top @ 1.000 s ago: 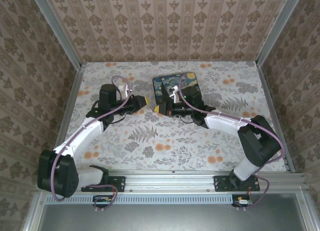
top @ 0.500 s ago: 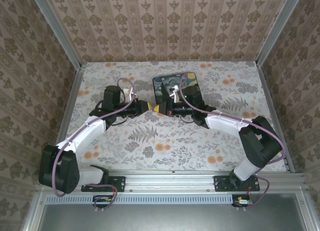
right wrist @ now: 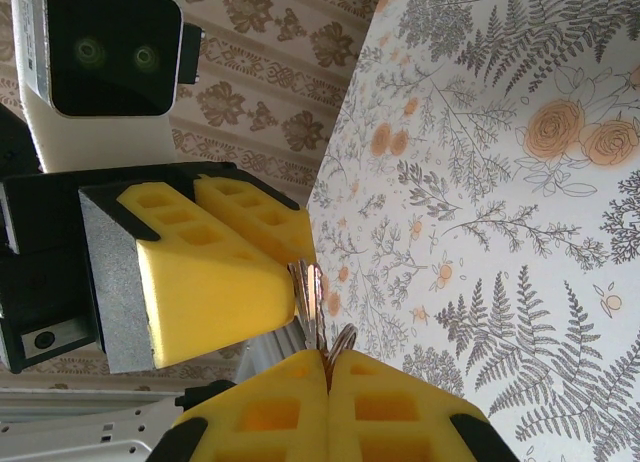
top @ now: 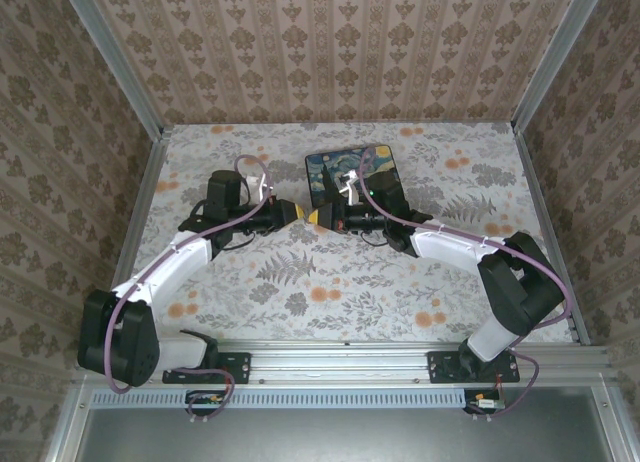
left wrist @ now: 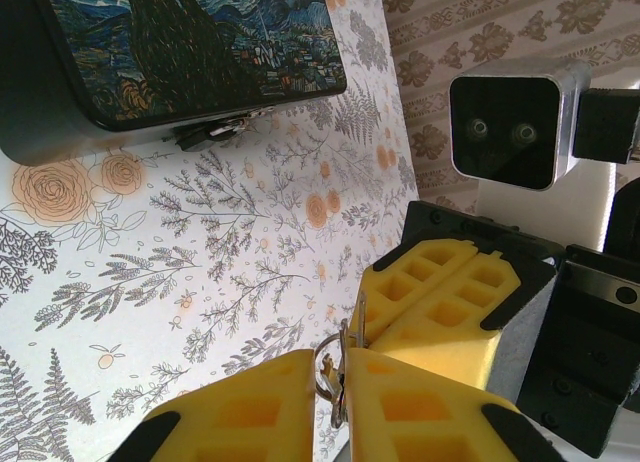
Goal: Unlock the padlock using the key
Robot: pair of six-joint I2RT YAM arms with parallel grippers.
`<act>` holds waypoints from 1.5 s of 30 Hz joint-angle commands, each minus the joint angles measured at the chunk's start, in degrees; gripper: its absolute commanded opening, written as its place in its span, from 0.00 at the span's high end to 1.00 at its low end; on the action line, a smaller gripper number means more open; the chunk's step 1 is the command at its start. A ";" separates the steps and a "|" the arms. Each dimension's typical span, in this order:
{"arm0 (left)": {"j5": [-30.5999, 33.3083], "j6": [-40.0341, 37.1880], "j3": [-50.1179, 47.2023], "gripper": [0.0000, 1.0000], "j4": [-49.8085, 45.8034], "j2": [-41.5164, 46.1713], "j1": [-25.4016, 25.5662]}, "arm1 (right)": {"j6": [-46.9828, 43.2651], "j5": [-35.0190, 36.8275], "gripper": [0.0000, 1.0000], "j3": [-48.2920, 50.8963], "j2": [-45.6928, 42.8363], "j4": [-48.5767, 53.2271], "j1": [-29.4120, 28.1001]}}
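Observation:
My left gripper and right gripper meet tip to tip above the table, just left of the black box with the starry-night lid. A small bunch of silver keys on a ring bridges them. The right gripper is shut on the ring end. In the left wrist view the left gripper is closing on the key, with the right gripper's yellow fingers just beyond. The padlock shows as a small metal piece in shadow at the box's lower edge.
The floral table top is bare in front of the arms. Wallpapered walls stand close on three sides, and an aluminium rail runs along the near edge.
The left gripper has swung right and a little nearer until its tip met the right gripper's, and its jaws have narrowed onto the keys. The right arm has barely moved.

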State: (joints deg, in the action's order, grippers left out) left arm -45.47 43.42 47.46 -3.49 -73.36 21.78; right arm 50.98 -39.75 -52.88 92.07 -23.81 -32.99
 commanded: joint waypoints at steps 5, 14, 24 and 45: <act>-1.65 -1.45 2.37 0.90 0.41 -1.15 0.28 | 1.12 -2.57 0.99 -1.15 -1.00 -2.61 0.30; 0.13 -0.85 2.92 1.00 -2.59 -1.07 0.49 | 0.52 -1.32 0.80 -0.10 -1.26 -1.59 1.10; 8.30 -1.69 8.43 1.00 -18.96 -2.57 0.52 | -13.04 7.35 0.52 1.26 -9.07 11.40 1.86; 11.80 9.12 13.60 1.00 -24.53 -5.02 1.90 | -64.43 39.88 0.53 4.53 -7.90 3.98 -15.61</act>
State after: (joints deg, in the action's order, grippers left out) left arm -34.02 51.29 60.01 -26.55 -78.91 23.24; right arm -6.68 -4.14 -47.77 83.02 -16.32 -48.21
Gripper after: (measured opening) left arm 0.048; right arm 0.465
